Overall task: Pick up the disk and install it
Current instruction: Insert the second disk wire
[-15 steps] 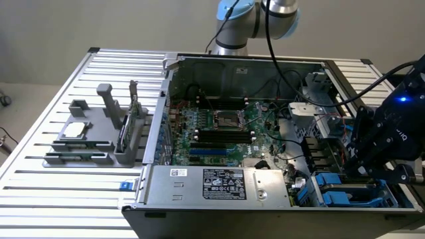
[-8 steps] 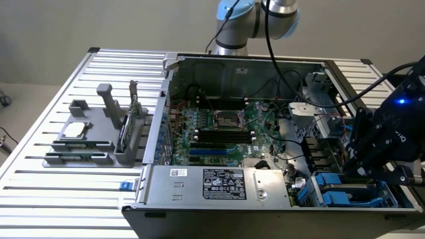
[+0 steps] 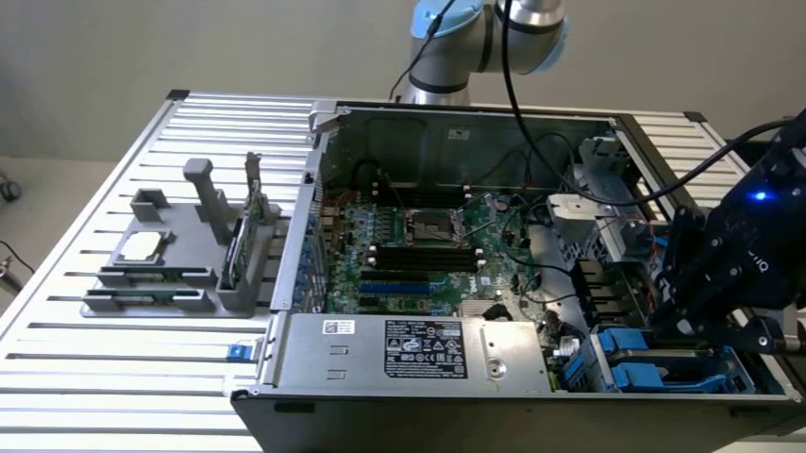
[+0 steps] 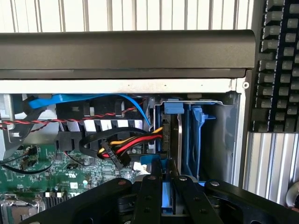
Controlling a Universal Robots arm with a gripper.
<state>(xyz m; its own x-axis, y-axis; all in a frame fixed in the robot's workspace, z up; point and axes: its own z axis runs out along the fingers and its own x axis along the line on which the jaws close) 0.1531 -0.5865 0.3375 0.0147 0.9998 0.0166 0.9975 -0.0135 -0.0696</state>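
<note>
Two black fingers narrowed on the blue-framed disk — lower centre of the wrist view, held upright, edge-on over the drive bay. Lower right of the exterior view — gripper inside the open computer case, on the slatted counter.

"DELL" legible on the green motherboard; black printed label on the grey power-supply box at six o'clock carries marks too small to read; small white sticker likewise unreadable
</note>
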